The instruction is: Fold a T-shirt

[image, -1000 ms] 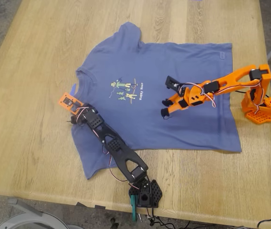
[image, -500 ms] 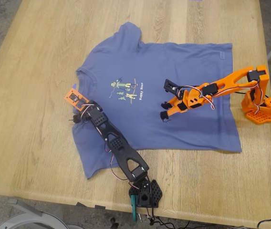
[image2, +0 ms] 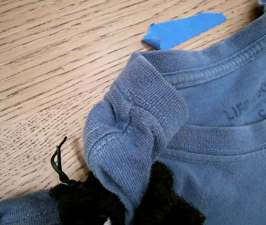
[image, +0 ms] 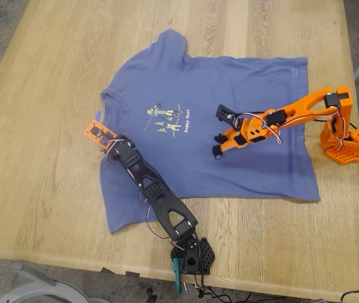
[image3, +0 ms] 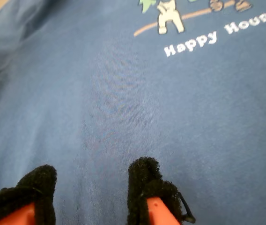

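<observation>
Blue T-shirt point(image: 230, 107) lies on the table point(image: 47, 208); my first gripper point(image2: 133, 199) pinches its collar, my second gripper point(image3: 88, 187) hangs open above it.

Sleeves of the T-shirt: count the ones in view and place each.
2. One sleeve lies flat toward the exterior view's top. The other sleeve is bunched in my first gripper, near that view's left.

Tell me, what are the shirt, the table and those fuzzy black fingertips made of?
The shirt looks like soft matte knit cotton: fine ribbing and stitched seams show at the collar. The table appears to be pale wood with a smooth finish, with plank joints and grain lines. The fingertips seem covered in black felt or foam; which one is unclear.
</observation>
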You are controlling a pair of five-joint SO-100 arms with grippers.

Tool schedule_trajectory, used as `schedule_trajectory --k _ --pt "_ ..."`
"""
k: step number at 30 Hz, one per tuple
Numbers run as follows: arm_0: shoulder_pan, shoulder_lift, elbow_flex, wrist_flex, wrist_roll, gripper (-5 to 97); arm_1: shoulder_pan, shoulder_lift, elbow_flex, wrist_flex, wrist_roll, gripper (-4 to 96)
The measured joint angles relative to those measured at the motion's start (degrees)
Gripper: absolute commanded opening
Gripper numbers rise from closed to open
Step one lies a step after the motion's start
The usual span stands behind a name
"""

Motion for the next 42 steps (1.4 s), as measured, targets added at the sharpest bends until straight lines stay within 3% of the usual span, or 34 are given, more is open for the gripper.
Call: schedule_trajectory --k 9,20,33,42 --pt "0.09 -0.53 0.00 -1.14 -1.23 0 -0.18 -3.52 -1.58 -1.41 0.44 26.1" --pt "1.05 -0.53 0.00 -1.23 -1.23 0 -0.09 -13.01 -11.78 -1.41 -4.75 28.5" --pt "1.58 0.26 0.00 -1.23 -1.23 0 -1.14 -16.79 -14.06 -1.58 -5.01 34.3" --pt "2.99 0.79 0.00 -0.35 -1.23 0 -1.76 -21.18 -18.63 3.60 1.32 36.1"
